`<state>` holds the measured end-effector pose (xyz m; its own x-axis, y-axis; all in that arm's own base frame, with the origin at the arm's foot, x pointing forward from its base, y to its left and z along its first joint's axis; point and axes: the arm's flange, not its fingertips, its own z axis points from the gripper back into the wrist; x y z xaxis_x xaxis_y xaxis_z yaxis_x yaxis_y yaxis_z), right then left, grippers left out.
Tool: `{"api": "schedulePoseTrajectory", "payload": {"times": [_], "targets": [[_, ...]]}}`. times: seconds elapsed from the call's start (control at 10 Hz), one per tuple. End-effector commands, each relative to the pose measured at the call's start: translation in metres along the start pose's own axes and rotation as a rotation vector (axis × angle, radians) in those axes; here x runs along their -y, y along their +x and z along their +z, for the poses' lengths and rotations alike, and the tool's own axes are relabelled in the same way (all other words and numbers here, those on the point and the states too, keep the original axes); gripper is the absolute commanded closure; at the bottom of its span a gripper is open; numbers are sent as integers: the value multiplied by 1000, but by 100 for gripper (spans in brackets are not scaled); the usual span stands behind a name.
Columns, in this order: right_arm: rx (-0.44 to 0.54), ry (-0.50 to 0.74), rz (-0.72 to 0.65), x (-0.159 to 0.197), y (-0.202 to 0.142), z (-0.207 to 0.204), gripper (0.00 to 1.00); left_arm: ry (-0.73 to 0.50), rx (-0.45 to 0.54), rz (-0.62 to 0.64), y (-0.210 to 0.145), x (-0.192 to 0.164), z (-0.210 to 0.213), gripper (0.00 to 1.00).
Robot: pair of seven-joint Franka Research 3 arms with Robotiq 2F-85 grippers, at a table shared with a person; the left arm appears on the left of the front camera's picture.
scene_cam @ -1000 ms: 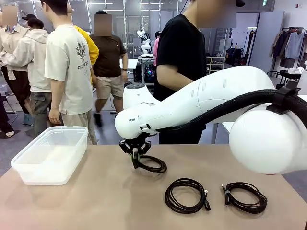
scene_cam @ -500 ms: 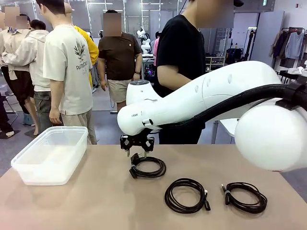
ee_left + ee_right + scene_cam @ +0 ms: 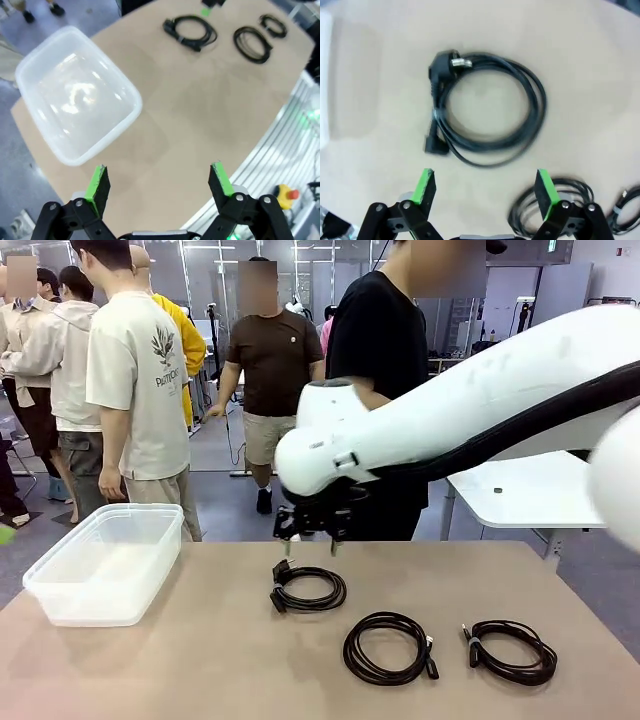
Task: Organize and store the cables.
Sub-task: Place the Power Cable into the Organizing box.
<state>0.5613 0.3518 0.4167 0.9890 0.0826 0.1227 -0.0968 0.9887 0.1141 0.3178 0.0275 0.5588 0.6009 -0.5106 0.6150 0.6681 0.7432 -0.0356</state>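
Three cables lie coiled on the bench (image 3: 200, 670), each apart from the others: the left coil (image 3: 308, 590) near the centre, the middle coil (image 3: 388, 648) and the right coil (image 3: 510, 651) closer to the robot's side. The right pincer (image 3: 310, 532) hangs above the left coil, clear of it. The right wrist view shows its jaws spread wide and empty, and resolves that coil's plug ends (image 3: 451, 62). The left pincer (image 3: 159, 172), also wide open and empty, sits high over the bench. Its view looks down into the clear plastic tub (image 3: 75, 95); the front view places the tub at the bench's left, well apart from the coils.
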Motion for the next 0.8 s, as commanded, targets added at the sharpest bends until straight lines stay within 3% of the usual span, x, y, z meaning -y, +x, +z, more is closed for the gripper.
{"api": "schedulePoseTrajectory", "payload": {"times": [0.0,0.4,0.7], "targets": [[-51,81,169,69,-45,35,0,-45,-92,103,70,14,-23,0],[54,107,386,204,-94,85,0,-86,-184,236,144,61,-90,0],[213,158,499,313,-145,110,0,-38,-222,391,194,95,-161,0]]}}
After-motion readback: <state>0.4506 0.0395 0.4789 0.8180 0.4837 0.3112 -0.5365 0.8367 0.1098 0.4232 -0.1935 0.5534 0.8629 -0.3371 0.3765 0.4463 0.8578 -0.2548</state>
